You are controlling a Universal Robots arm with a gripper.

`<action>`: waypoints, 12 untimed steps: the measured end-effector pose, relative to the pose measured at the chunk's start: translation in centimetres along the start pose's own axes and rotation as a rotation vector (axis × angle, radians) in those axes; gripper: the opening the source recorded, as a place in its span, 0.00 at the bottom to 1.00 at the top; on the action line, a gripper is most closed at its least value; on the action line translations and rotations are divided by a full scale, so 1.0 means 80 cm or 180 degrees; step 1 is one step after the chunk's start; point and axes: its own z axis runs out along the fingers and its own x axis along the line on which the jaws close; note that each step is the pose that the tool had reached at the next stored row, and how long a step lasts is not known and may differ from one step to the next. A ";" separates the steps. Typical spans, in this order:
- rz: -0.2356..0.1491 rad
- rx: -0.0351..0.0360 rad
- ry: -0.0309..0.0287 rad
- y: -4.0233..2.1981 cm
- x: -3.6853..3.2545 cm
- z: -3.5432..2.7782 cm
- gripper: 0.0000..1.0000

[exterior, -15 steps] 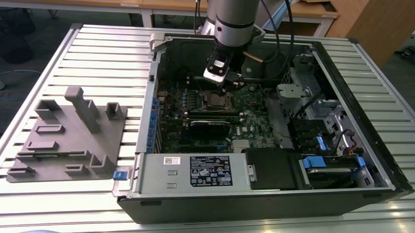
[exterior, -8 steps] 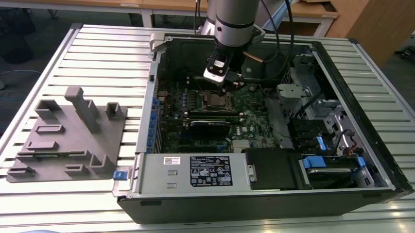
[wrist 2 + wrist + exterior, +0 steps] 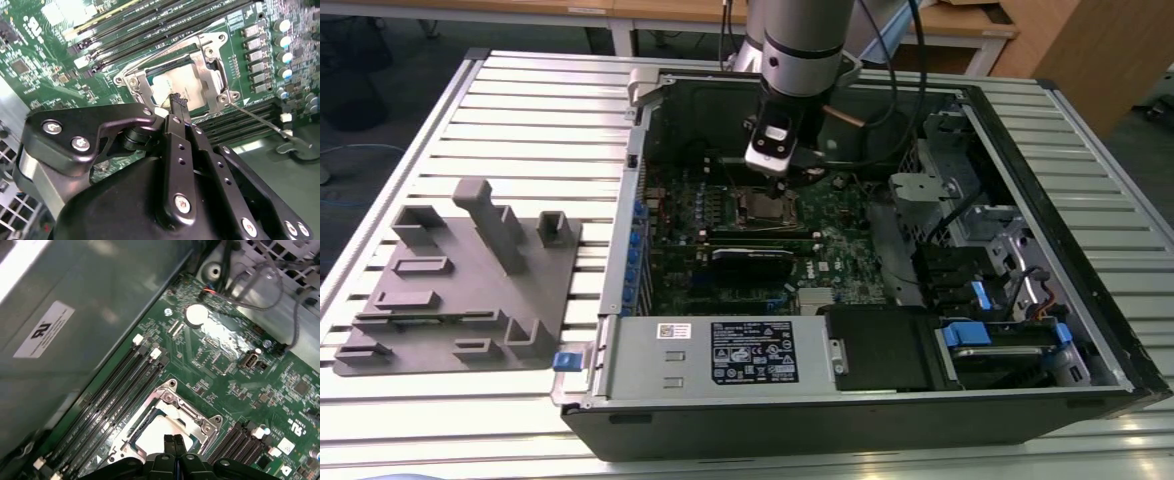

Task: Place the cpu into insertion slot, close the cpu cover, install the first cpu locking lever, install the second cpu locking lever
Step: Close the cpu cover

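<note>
Fingers pressed together and empty, the end effector (image 3: 177, 100) hovers just over the cpu (image 3: 166, 82), which lies at its six o'clock in the exterior view.

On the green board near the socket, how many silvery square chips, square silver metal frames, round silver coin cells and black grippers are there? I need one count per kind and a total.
Silvery-grey square cpu: 1
Thin square silver metal cpu cover: 1
Round silver coin cell: 1
Black gripper: 1
Total: 4
</note>
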 end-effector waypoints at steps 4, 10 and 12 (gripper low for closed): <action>-0.0223 0.0003 0.0009 0.0000 0.0000 0.0007 0.11; -0.0558 0.0009 0.0023 -0.0001 0.0000 0.0017 0.11; -0.0659 0.0010 0.0027 0.0000 0.0000 0.0019 0.11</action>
